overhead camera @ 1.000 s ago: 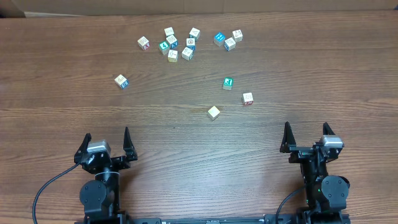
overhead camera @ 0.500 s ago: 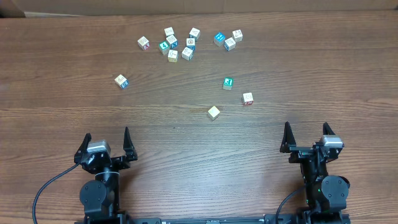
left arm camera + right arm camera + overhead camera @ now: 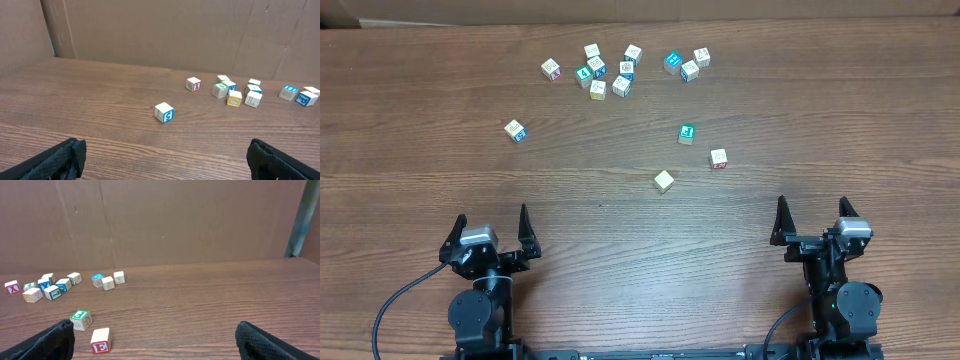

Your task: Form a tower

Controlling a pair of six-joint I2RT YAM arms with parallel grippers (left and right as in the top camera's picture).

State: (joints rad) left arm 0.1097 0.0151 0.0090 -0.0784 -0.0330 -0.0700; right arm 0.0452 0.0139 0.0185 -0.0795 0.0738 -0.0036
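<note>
At the near edge of a brown wood-grain table (image 3: 620, 270) the job stands unbegun. The black left gripper (image 3: 492, 215) and the black right gripper (image 3: 812, 203) both hold their jaws spread wide with nothing between them, well apart from every block. The tower does not exist at this point — no column stands anywhere on the tabletop, and as far as the overhead and wrist views show, no cube rests on another. Its makings lie scattered across the far half. A loose cluster of small pale wooden alphabet cubes (image 3: 597, 66) with blue, green, red and yellow printed faces sits near the far edge, with a trio of blue-and-white cubes (image 3: 689, 70) just to its right. Four strays lie nearer the grippers: a blue-faced single cube (image 3: 515, 130) off to the left, a green-faced cube (image 3: 687, 134), a red-lettered cube (image 3: 718, 158) near it, and a plain pale cube (image 3: 664, 181) closest of all. A brown cardboard wall (image 3: 150, 35) closes off the far side. Judged from this layout, every step is left — choosing a base block, lifting a second and seating it squarely on top, then repeating until a narrow stack stands. The plain pale cube and its two neighbours look the easiest to reach, most likely for the right gripper. The packed cluster would leave the fingers little room.
</note>
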